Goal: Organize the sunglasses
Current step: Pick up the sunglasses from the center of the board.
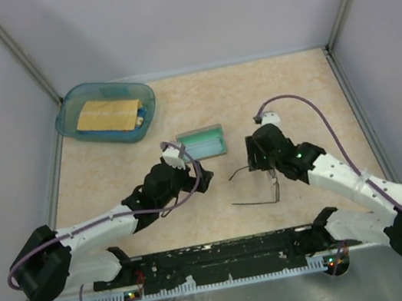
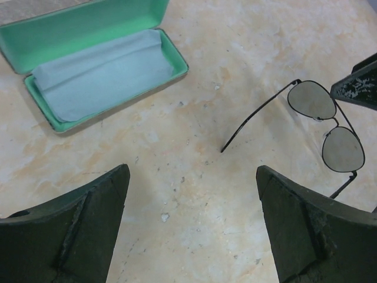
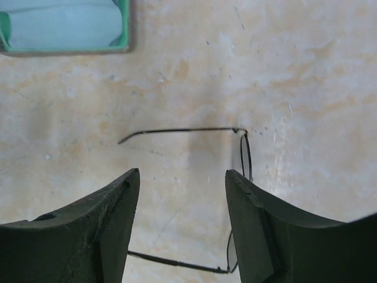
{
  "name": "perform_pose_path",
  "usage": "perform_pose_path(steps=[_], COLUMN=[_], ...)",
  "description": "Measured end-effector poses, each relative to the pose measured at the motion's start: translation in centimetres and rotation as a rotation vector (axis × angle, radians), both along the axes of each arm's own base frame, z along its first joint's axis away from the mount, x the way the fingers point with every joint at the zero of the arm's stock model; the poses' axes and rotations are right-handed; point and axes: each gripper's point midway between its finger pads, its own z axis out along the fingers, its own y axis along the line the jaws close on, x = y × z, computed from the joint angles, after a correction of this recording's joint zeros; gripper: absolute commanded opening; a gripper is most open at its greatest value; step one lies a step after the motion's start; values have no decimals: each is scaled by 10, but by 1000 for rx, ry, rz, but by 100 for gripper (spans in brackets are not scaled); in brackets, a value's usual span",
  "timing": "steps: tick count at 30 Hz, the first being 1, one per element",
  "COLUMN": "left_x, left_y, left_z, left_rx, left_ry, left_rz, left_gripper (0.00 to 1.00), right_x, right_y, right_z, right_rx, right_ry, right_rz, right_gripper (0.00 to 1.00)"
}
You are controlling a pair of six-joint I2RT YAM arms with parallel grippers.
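While both end effectors stood with fingers apart and held nothing, the sunglasses (image 2: 311,99) lay unfolded on the counter (image 2: 194,135), right of centre in the overhead view and below the open case (image 2: 88,29). The right end effector (image 3: 182,177) hovered just above them; the left end effector (image 2: 191,177) was nearby. The thin wire frame looked light, springy and easily bent, so the bridge seemed the safest hold, not the lenses.

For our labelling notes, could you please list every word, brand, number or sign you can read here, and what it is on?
None can be read.
The sunglasses, the open case and the cloth in it show no print.
The yellow packet in the blue tub is too blurred to tell.
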Motion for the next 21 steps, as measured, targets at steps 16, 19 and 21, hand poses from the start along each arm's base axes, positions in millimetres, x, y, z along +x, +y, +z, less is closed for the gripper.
perform_pose_path(steps=[16,19,21], left_x=[1,3,4], left_y=[-39,-43,-45], left_z=[-10,-7,-5], left_rx=[12,7,2], left_ry=[17,11,4], left_rz=[-105,-113,-118], left_gripper=[94,94,94], right_x=[-45,-46,-46], right_y=[-49,-51,-52], right_z=[-32,-33,-34], right_rx=[-57,-59,-60], right_ry=[119,125,130], right_rz=[-179,-190,-201], right_gripper=[48,44,43])
